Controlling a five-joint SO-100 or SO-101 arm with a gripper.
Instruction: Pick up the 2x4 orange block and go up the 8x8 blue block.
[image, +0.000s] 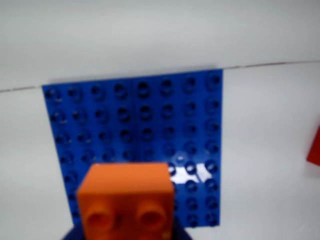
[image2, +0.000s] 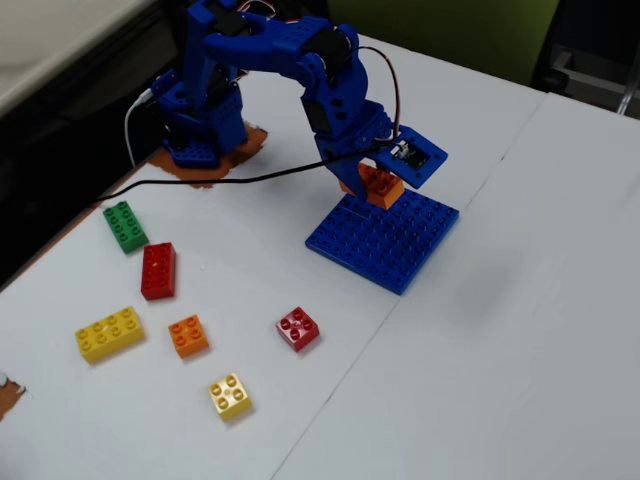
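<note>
The 2x4 orange block is held end-on in my gripper, filling the bottom of the wrist view. Only dark blue bits of the jaws show on either side of it. The 8x8 blue block lies flat on the white table just beyond and below it. In the fixed view my gripper holds the orange block over the baseplate's far-left edge. I cannot tell whether the block touches the plate.
In the fixed view loose bricks lie at the left front: green, red, yellow 2x4, small orange, small red, small yellow. The arm base and a black cable are behind.
</note>
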